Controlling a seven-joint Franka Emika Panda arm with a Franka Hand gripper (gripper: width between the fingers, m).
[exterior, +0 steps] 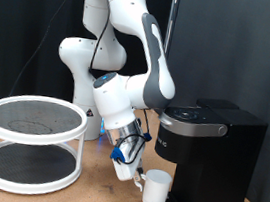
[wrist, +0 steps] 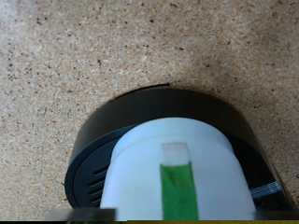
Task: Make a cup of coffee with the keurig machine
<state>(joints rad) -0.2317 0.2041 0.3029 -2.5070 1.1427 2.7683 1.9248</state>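
Note:
The small white cup (exterior: 155,188) stands at the foot of the black keurig machine (exterior: 208,157), under its front overhang. My gripper (exterior: 135,172) reaches down from the exterior view's left and meets the cup's near side at the handle. In the wrist view the cup (wrist: 140,173) fills the lower middle, over the machine's round black drip base (wrist: 112,140). One green-faced finger (wrist: 175,187) lies flat against the cup's wall near the picture's middle. The two fingers are shut together. The machine's lid is down.
A white two-tier round stand (exterior: 34,139) with dark shelves sits at the exterior view's left on the cork-patterned table (exterior: 91,201). The white arm's base (exterior: 85,64) stands behind it. A dark curtain backs the scene.

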